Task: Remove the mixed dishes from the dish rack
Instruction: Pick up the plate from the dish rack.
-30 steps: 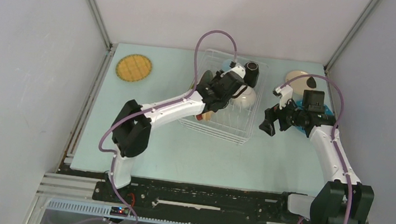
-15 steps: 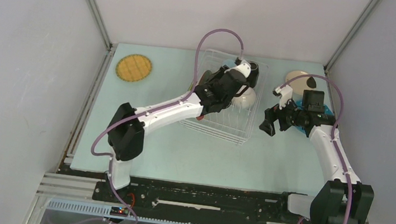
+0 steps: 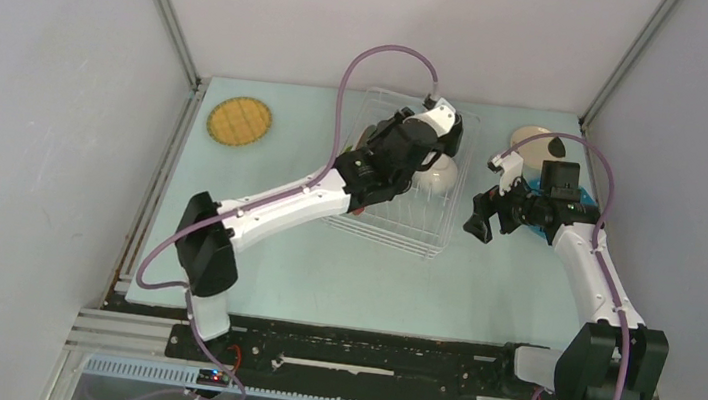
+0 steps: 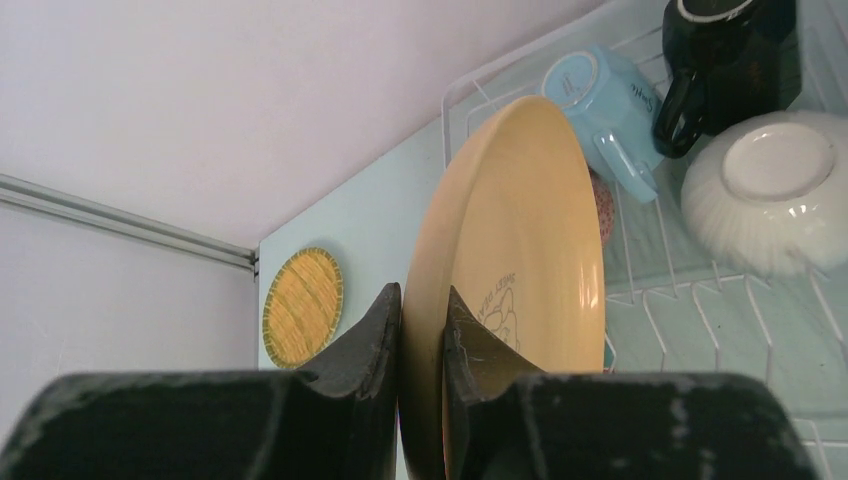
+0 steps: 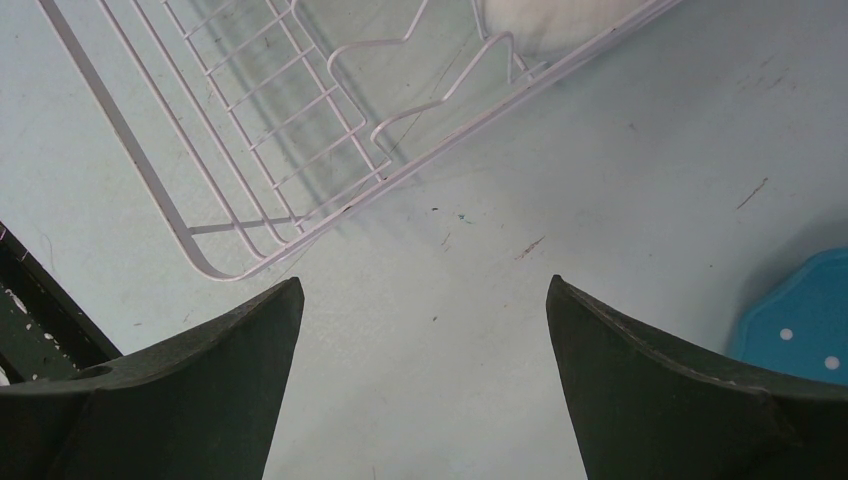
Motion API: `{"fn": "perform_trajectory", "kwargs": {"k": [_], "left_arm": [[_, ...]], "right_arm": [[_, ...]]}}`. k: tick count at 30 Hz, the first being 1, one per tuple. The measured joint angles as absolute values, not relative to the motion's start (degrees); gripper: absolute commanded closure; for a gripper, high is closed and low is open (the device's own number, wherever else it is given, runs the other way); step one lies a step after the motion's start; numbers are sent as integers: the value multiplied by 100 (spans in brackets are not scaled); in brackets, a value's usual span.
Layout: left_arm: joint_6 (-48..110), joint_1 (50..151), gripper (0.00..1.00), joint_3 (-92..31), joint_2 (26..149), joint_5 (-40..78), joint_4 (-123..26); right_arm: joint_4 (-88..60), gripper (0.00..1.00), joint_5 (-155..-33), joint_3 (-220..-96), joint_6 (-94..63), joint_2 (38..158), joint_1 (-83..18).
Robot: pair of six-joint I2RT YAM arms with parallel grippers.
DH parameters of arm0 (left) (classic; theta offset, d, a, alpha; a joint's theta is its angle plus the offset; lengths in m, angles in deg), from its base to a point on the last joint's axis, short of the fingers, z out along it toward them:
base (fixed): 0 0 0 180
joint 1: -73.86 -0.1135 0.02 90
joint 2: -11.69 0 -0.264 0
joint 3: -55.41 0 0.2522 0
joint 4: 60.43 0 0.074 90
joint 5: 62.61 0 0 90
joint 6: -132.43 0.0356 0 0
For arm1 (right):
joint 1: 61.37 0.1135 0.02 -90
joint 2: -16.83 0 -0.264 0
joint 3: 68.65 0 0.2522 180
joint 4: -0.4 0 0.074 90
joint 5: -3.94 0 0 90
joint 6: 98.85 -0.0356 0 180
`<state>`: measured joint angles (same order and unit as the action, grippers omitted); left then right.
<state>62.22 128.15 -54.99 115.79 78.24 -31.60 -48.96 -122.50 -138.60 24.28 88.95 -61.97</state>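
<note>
Overhead, a rectangular white wire dish rack (image 3: 397, 227) is sitting toward the far middle of a pale green table (image 3: 321, 277). The left arm is reaching over the rack. Its left gripper (image 4: 422, 296) is pinching the rim of an orange-yellow round plate (image 4: 520, 250), with one finger pressing each face. The plate is being lifted on edge out of the rack, and a faint printed drawing is showing on its face. Whether its lower edge is touching the rack wires cannot be told.

At the rack's far end, a light-blue cup (image 4: 605, 110) is lying on its side just beside a black mug (image 4: 725, 60). A white ribbed bowl (image 4: 775, 190) is resting upside down next to them.

Well to the left of the rack, a yellow woven-pattern round plate (image 3: 239, 121) is lying flat. The right gripper (image 5: 425, 300) is hovering just off the rack's near right corner, fingers spread wide and holding nothing. A blue dotted plate (image 5: 800, 330) is lying to the rack's right, with a cream plate (image 3: 530, 138) behind it.
</note>
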Motion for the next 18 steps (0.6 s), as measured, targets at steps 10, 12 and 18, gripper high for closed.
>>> {"fn": "perform_trajectory", "kwargs": {"k": [10,12,18], "left_arm": [[6244,13018,100,-5464,10910,7822,-3302],[6240,13051,100,-5392,10770,7818,-3365],[6192,13092,100,-5060,10280,7770,-3468]], "right_arm": [[-4896,0,-12250,-13860,2430,8895,-6197],[-4896,0,-12250,-13860,2430,8895,-6197],[-4898,0,-12250,-13860,2432,8897,-6197]]}}
